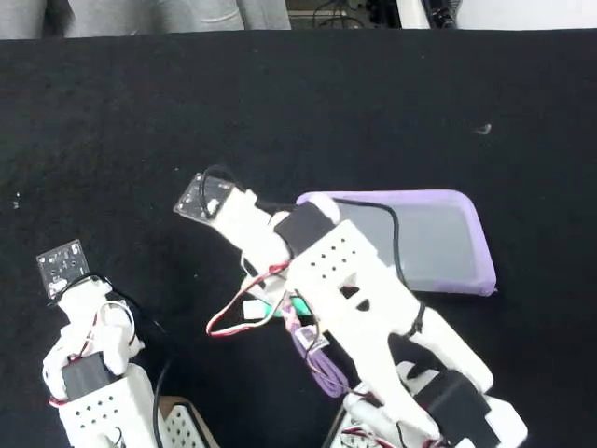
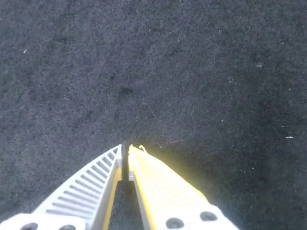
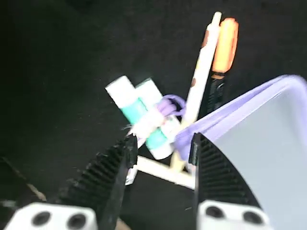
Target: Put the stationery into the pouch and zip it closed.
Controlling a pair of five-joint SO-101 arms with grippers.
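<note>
We note purple pouch [image 1: 443, 238] right of table [image 1: 280, 112] centre; glue sticks [image 3: 139, 112], pens [image 3: 225, 45] beside it, labels unreadable. Right fingers [image 3: 112, 172] spread at pouch corner; left fingers [image 2: 153, 177] pressed together nr table's left edge.

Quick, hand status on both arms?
Left hand: closed, nothing in it, over the black table.
Right hand: open, holding nothing, at the purple pouch and the stationery.

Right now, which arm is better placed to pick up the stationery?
Right. The right gripper hangs open at the stationery and the pouch; the left gripper is shut over bare cloth, apart from both.
</note>
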